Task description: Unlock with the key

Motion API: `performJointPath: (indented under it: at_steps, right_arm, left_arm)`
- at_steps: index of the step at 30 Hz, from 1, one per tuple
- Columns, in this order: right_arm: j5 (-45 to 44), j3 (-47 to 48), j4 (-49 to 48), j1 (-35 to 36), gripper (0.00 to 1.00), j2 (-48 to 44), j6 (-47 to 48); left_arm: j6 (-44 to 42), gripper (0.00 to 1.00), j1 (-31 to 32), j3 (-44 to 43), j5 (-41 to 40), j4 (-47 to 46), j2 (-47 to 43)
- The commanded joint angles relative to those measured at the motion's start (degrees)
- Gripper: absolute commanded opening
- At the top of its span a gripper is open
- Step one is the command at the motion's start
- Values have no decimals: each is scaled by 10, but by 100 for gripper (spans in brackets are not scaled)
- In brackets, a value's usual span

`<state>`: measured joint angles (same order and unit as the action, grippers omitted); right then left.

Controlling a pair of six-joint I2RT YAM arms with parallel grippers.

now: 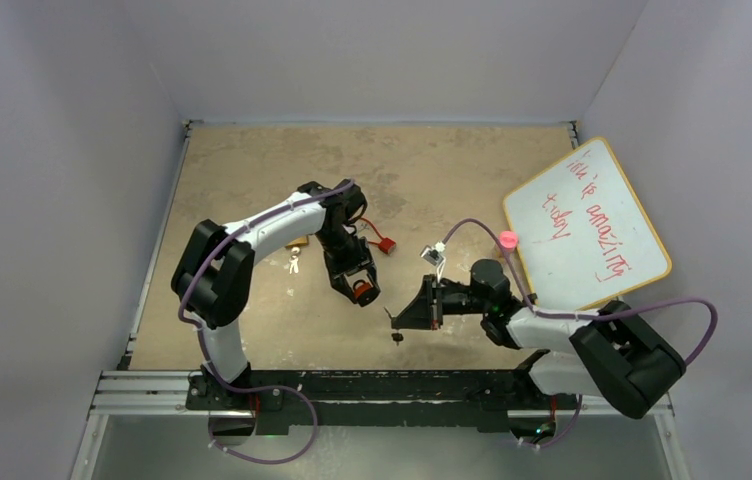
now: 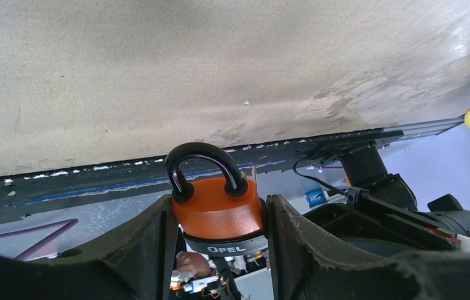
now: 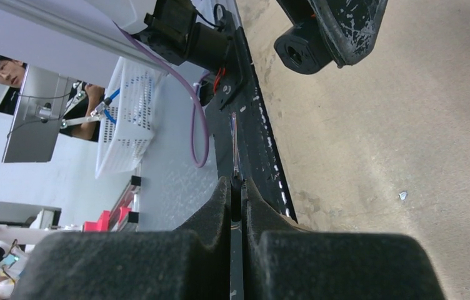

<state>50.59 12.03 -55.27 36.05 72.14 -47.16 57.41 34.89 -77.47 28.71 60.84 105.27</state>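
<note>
In left wrist view, padlock (image 2: pixel 220 209) reads OPEL.

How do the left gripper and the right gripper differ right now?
The left gripper is about half open; the right gripper is nearly closed. The left clamps an orange padlock with black shackle; the right pinches a thin metal key. Both are holding something.
</note>
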Motion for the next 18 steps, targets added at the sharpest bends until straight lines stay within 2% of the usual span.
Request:
performJointPath:
  at_steps: [1,4,7,9,13,18]
  right_arm:
    - [8,19,-33,8,0,11,19]
    - [-12,23,4,10,0,13,37]
    - [-31,32,57,11,0,5,67]
    - [-44,41,95,14,0,-2,92]
    - [-78,62,168,23,0,-8,135]
    - [-87,72,181,26,0,0,144]
  left_arm:
    - [-9,0,-3,-10,-15,33,-30]
    - [-17,0,-2,-27,-71,96,-12]
    - [-9,0,0,-61,-182,189,8]
    - [-5,0,0,-69,-232,212,11]
    - [26,0,-2,-43,-242,212,8]
    - [28,0,1,-42,-237,212,19]
